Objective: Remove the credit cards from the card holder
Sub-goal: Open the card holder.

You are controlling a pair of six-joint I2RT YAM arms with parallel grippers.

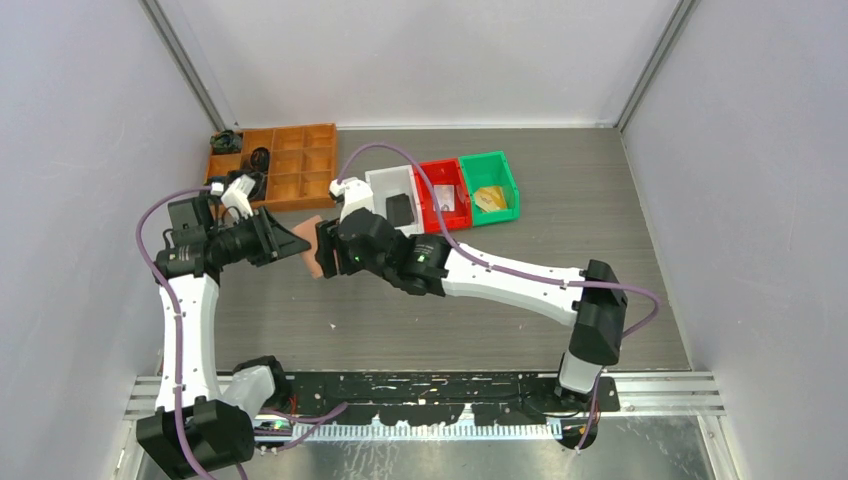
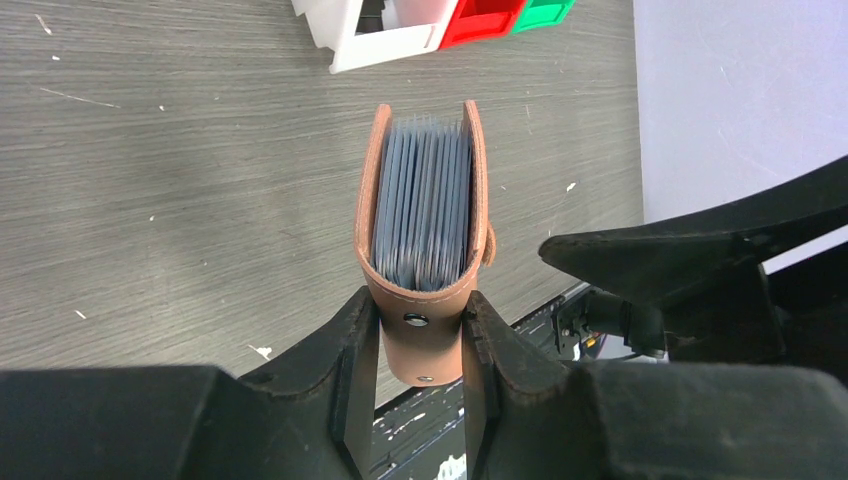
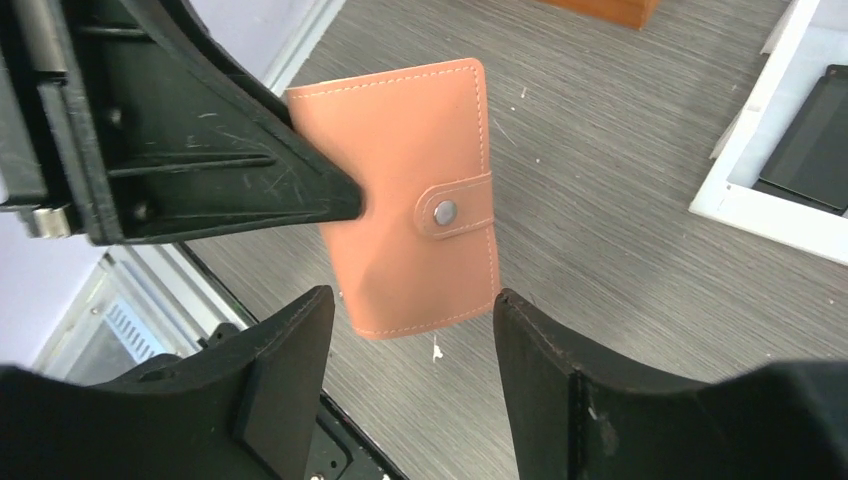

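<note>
The salmon-pink card holder [image 1: 312, 260] hangs in the air over the table, left of centre. My left gripper [image 2: 418, 297] is shut on its folded end. In the left wrist view the card holder [image 2: 374, 200] gapes at its far end and shows packed grey pocket edges [image 2: 425, 195]; I cannot pick out any credit cards among them. In the right wrist view the holder's outer face [image 3: 400, 140] carries a tab with a metal snap [image 3: 445, 211]. My right gripper [image 3: 410, 300] is open, its fingertips level with the holder's lower edge and apart from it.
At the back stand a brown wooden compartment tray [image 1: 290, 160], a white bin [image 1: 385, 183] with a black item, a red bin [image 1: 440, 168] with a whitish card, and a green bin [image 1: 490, 163] with a yellowish piece. Grey walls close both sides.
</note>
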